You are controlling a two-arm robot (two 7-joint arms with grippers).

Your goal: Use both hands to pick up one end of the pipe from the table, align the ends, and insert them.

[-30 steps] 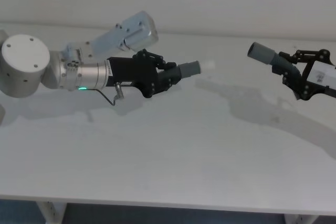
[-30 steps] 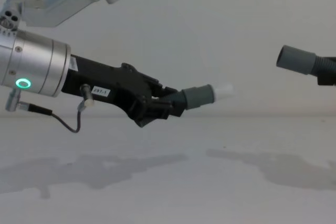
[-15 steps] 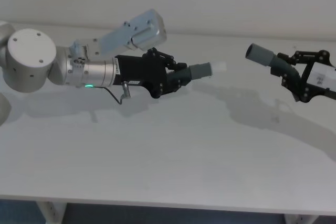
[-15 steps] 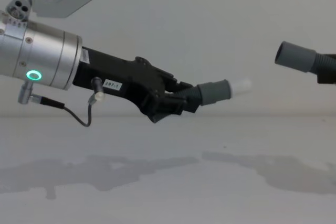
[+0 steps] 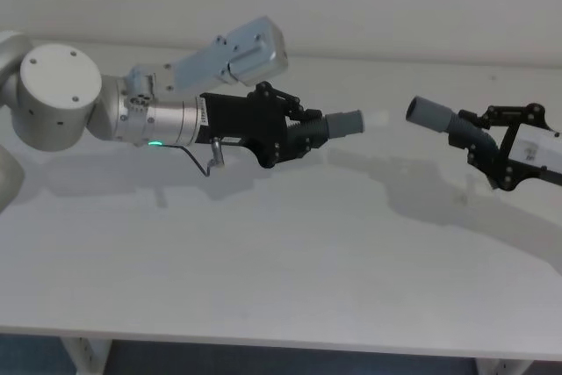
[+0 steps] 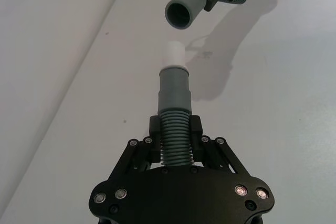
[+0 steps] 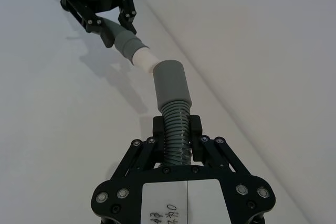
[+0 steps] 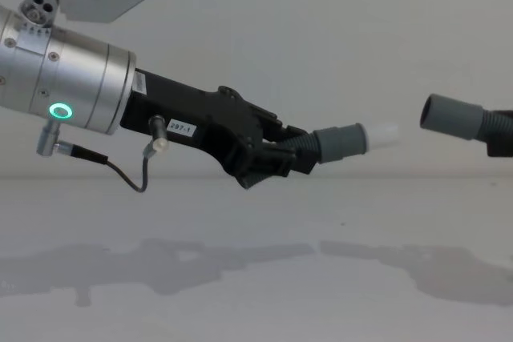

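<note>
Pipe pieces [image 5: 344,123] apart, ends unjoined

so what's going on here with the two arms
Each arm holds a short dark-grey ribbed plastic pipe piece in the air above the plain white table. The left end effector is shut on the pipe piece with a whitish tip; the right end effector is shut on the pipe piece with an open collar. The two ends face each other across a gap, roughly lined up, not yet inserted.
</note>
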